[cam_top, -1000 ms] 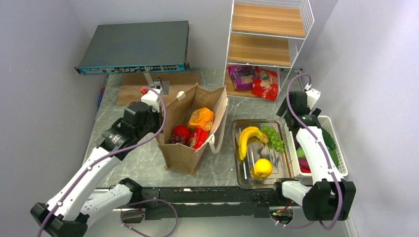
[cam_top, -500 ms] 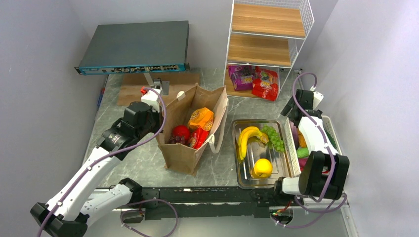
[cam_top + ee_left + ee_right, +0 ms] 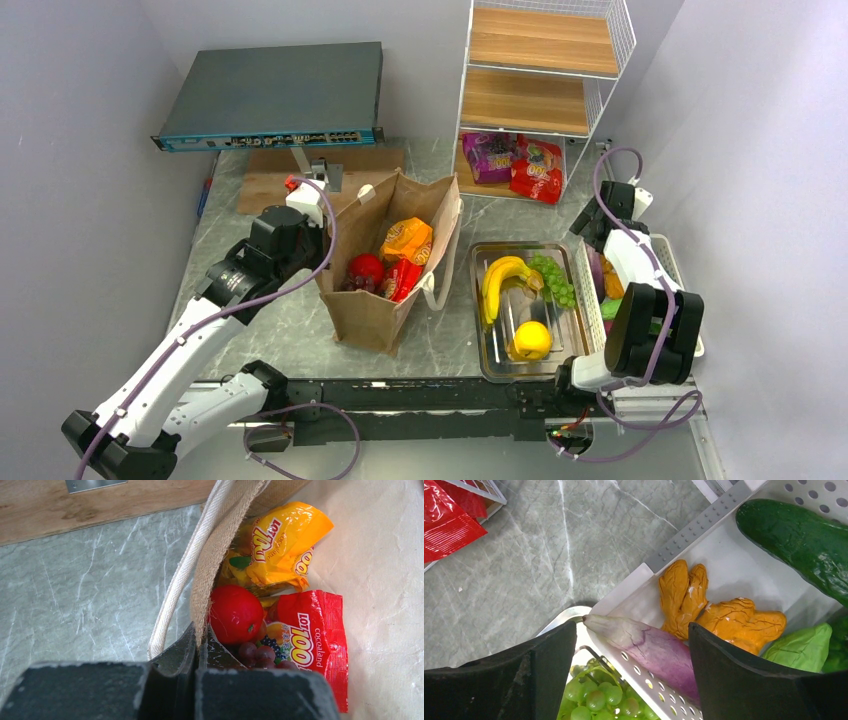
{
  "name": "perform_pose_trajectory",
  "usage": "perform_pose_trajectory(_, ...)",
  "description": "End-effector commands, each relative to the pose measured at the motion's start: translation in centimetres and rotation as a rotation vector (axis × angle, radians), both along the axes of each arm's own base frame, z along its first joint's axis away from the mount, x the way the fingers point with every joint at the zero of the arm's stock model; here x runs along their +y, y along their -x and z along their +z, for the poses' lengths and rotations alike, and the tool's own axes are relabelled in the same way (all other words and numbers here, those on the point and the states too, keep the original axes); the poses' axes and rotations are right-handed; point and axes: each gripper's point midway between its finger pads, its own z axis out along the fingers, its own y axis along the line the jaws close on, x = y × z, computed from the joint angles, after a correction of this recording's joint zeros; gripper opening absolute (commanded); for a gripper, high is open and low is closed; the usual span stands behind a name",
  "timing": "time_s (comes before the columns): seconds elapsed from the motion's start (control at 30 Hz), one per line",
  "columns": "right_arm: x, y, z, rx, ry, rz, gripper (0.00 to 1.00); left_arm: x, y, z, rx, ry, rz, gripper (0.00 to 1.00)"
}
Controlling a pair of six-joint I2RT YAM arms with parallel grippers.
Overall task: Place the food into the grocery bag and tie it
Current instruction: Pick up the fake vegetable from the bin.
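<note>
At the back of my grey marbled worktop [image 3: 290, 330], a dark network switch [image 3: 275, 92] sits above a flat wooden board [image 3: 262, 178]. A white wire shelf [image 3: 540, 100] stands to its right.

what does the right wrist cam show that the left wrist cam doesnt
Only the right wrist view: a white basket with a cucumber, ginger, a purple vegetable and a green leaf, green grapes outside its wall, and the right hand open above.
Only the left wrist view: the left hand shut on the grocery bag rim, with an orange packet, red apple, Lot100 packet and dark grapes inside.
Both: the grey marble table.
</note>
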Motion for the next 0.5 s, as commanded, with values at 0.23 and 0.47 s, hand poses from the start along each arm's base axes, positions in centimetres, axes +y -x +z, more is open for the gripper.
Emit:
perform_pose_trajectory(0.23, -0.90, -1.36, 1.17, -0.071, 0.003, -0.024, 0.56, -0.49, -1.45, 2.57, -0.102, 0.030, 0.000, 0.00)
perform_pose_trajectory(0.47, -0.78, -1.18, 1.12, -0.070, -0.003, -0.022, 0.33, -0.49, -1.48, 2.57, -0.103, 0.030, 0.002, 0.00)
